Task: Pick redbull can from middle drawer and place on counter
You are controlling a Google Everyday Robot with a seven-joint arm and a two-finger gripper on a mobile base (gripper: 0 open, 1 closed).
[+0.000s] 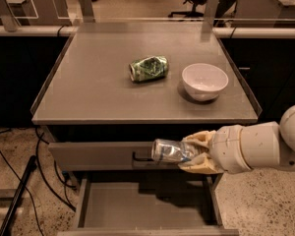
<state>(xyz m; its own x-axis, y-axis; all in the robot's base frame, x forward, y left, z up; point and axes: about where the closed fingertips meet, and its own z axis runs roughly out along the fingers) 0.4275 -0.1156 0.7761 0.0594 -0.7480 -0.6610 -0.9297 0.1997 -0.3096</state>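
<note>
My gripper (192, 152) comes in from the right on a white arm and is shut on the redbull can (168, 151), a slim silver can held on its side with its shiny end pointing left. The can hangs in front of the grey drawer front, above the open middle drawer (137, 205) and below the level of the counter (98, 87). The drawer's flat bottom shows only the shadow of the arm.
A wider green patterned can (148, 68) lies on its side at the counter's middle. A white bowl (204, 80) stands to its right. The closed drawer front with a dark loop handle (140, 157) sits behind the held can. Cables lie on the floor at left.
</note>
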